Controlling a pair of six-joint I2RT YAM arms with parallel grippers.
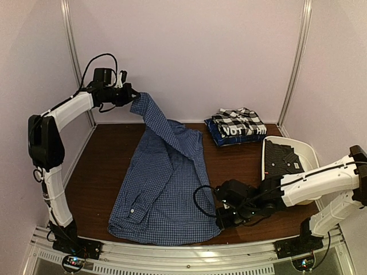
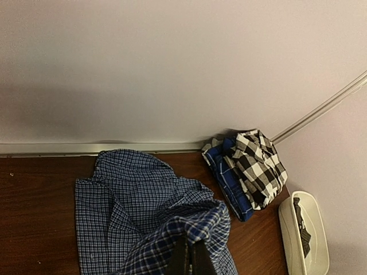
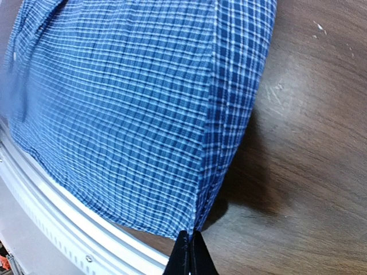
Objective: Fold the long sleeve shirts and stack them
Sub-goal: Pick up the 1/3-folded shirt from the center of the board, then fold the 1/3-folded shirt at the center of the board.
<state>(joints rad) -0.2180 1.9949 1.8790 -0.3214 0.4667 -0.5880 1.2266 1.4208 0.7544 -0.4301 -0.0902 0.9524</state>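
Observation:
A blue-and-white fine-check shirt (image 1: 163,189) lies spread on the brown table. My left gripper (image 1: 131,94) is shut on one end of it (image 2: 200,226), holding that part raised near the back wall. My right gripper (image 1: 221,219) sits low at the shirt's near right corner, shut on its hem (image 3: 198,226). At the back right a folded black-and-white large-check shirt (image 1: 238,120) rests on a folded dark blue lettered one (image 1: 243,133); both appear in the left wrist view, the check one (image 2: 258,166) over the blue one (image 2: 228,177).
A white plastic tub (image 1: 309,157) holding dark cloth stands at the right, also seen in the left wrist view (image 2: 318,252). A metal rail (image 1: 172,258) runs along the table's near edge. White walls close in the back and both sides.

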